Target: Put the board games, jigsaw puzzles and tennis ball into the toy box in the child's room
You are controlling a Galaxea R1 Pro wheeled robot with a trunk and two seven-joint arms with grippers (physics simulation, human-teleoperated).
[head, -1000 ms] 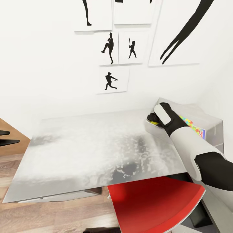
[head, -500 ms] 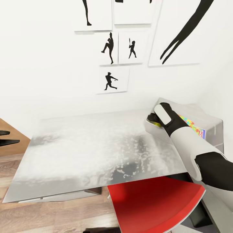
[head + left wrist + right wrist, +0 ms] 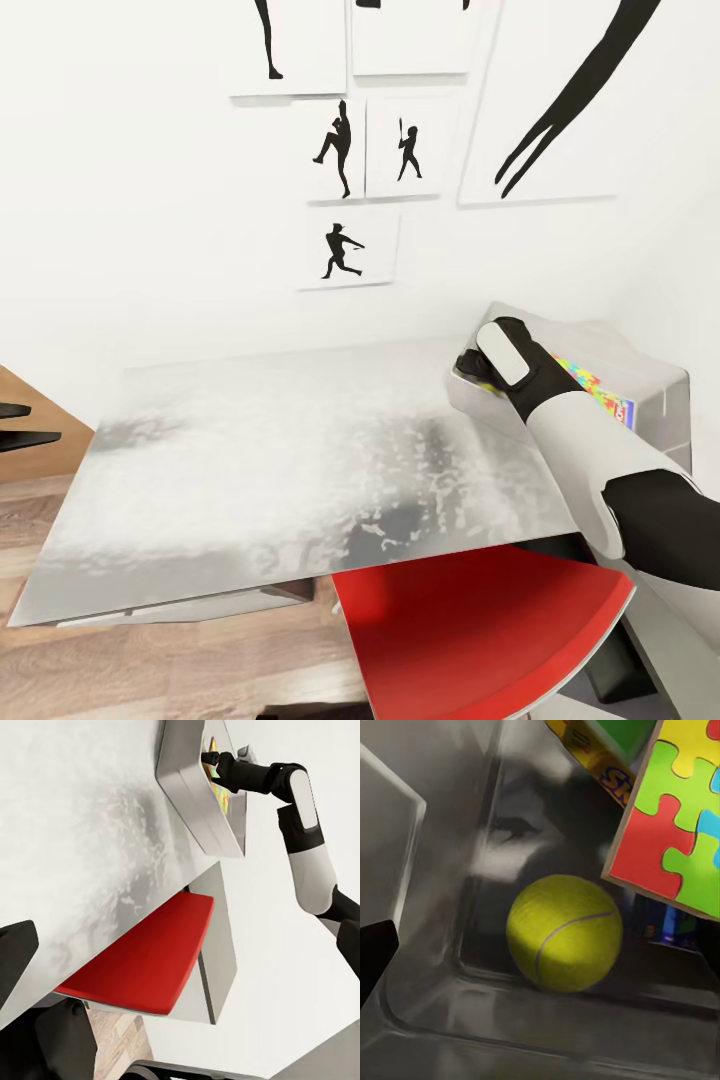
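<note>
Through the right wrist camera I see the tennis ball (image 3: 564, 932) lying on the floor of the toy box (image 3: 450, 915), close to one of its sloping grey walls. Above it a jigsaw puzzle (image 3: 675, 825) leans at an angle, its red, yellow, green and blue pieces facing me, and behind that I make out the corner of a board game (image 3: 600, 754) with dark blue lettering on yellow and a green cover. They are all inside the box; I cannot tell whether the puzzle touches the ball.

From the head camera the toy box (image 3: 640, 375) sits at the far right corner of the table (image 3: 300, 470), near the wall, and a strip of the coloured puzzle (image 3: 590, 385) shows over its rim. My right gripper (image 3: 472, 368) reaches over the near rim of the box, its tip dipping inside. The left wrist camera shows it (image 3: 210, 761) from the side at the box edge, but the fingers are too small and dark there, yet in the right wrist view a dark finger (image 3: 375, 952) edges the picture on each side, so I can tell they are spread apart.

My left gripper (image 3: 30, 997) hangs beside the table edge with its two dark fingers spread apart and nothing between them.

Under the table stands a red chair seat (image 3: 480, 625); on the white wall behind hang black silhouette pictures (image 3: 345, 245) of ball players
</note>
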